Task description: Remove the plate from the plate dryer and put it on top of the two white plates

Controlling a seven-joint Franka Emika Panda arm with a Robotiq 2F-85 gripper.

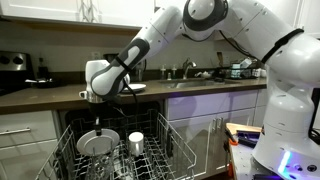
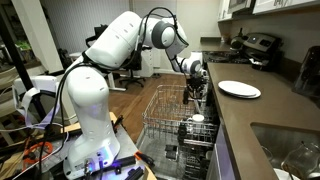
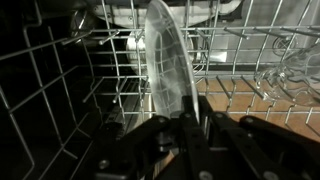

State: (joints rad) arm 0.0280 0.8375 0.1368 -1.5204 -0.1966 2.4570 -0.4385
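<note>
The plate (image 3: 165,60) is a glossy white dinner plate standing on edge between the tines of the wire plate dryer (image 3: 60,90). It also shows in an exterior view (image 1: 97,144), inside the pulled-out plate dryer (image 1: 172,135) (image 2: 158,115). My gripper (image 3: 178,128) reaches down into the rack (image 1: 97,122) (image 2: 196,97), with its fingers closed on either side of the plate's upper rim. The two white plates (image 2: 239,89) lie stacked on the dark counter beside the rack.
A small white cup (image 1: 136,139) (image 2: 198,118) stands in the rack next to the plate. A clear glass (image 3: 295,60) sits further along the rack. The dark counter (image 2: 262,120) holds a sink (image 2: 292,150). Upright tines surround the plate.
</note>
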